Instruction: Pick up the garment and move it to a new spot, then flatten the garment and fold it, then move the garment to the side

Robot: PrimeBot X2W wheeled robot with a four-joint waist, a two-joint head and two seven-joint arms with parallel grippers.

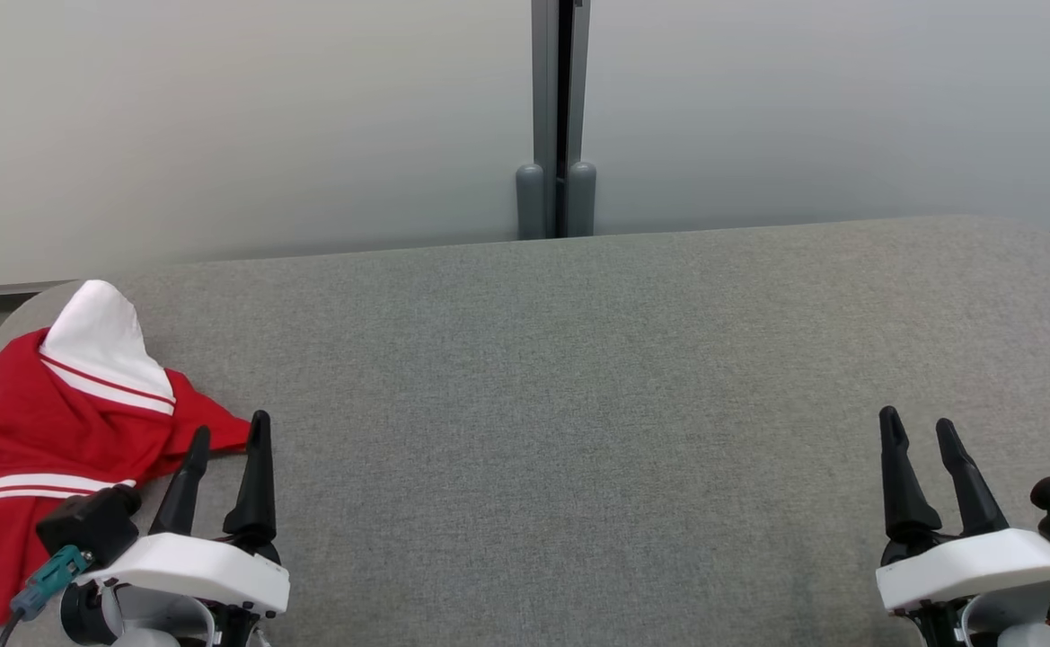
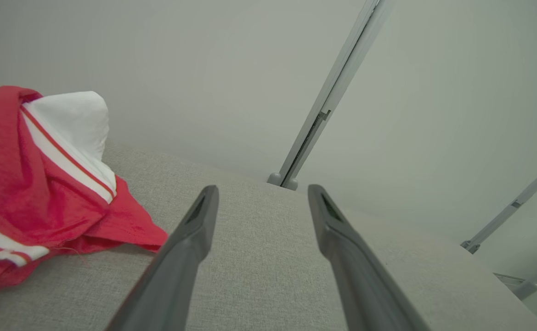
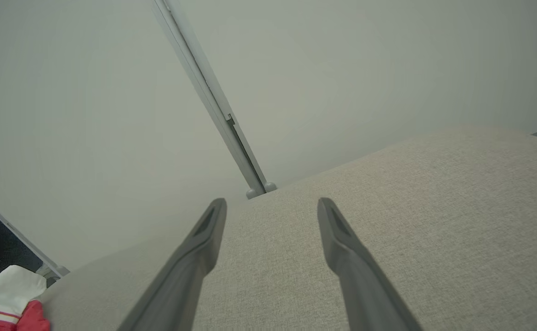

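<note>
A red garment [image 1: 30, 440] with white stripes and a white part lies crumpled at the far left of the grey upholstered surface [image 1: 578, 404]. My left gripper [image 1: 230, 433] stands open just right of it, its fingertips close to the garment's red corner and nothing between them. In the left wrist view the garment [image 2: 34, 193] lies left of the open left gripper [image 2: 261, 193]. My right gripper [image 1: 918, 427] stands open at the lower right, far from the cloth. The right wrist view has the right gripper [image 3: 272, 204] over bare fabric, with the garment [image 3: 8, 299] at the bottom left corner.
A pale wall with a grey vertical post [image 1: 557, 117] rises behind the surface's far edge. The surface has rounded corners at far left and far right. Wide bare fabric stretches between the two grippers.
</note>
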